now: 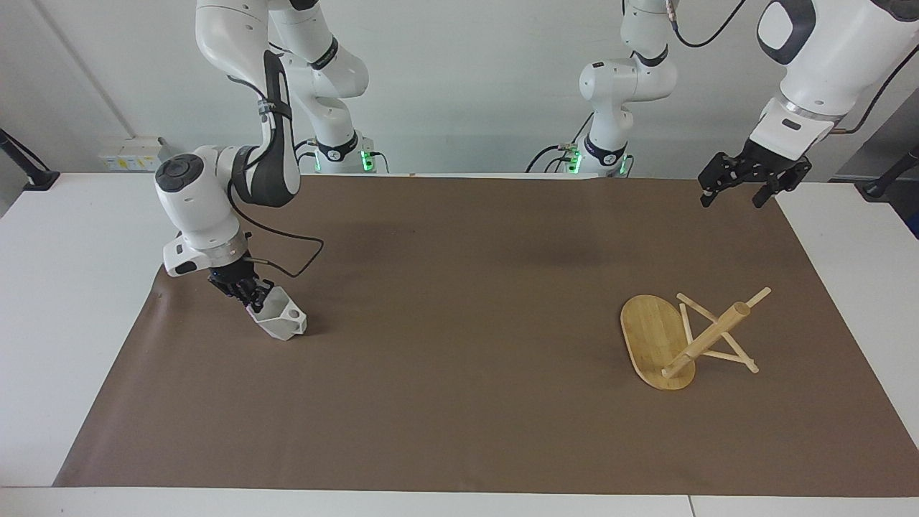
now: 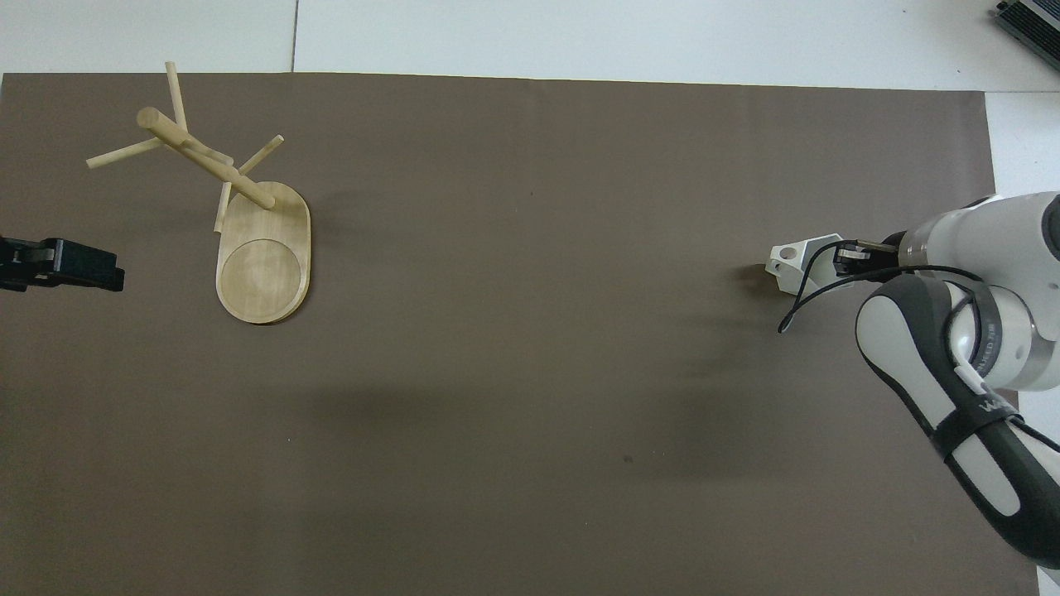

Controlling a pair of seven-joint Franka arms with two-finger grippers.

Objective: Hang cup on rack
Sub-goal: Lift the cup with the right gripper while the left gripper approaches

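The white faceted cup (image 1: 281, 321) is at the right arm's end of the brown mat, tilted, its handle with the round hole pointing toward the table's middle. My right gripper (image 1: 253, 296) is shut on the cup's rim wall from above; in the overhead view the gripper (image 2: 846, 257) partly covers the cup (image 2: 789, 263). The bamboo rack (image 1: 707, 337) stands on its oval base (image 1: 650, 334) at the left arm's end; it also shows in the overhead view (image 2: 207, 161). My left gripper (image 1: 745, 185) waits open in the air over the mat's edge, nearer to the robots than the rack.
The brown mat (image 1: 459, 402) covers most of the white table (image 1: 64, 287). A black cable (image 1: 301, 258) loops from the right wrist just above the mat beside the cup. Nothing stands between the cup and the rack.
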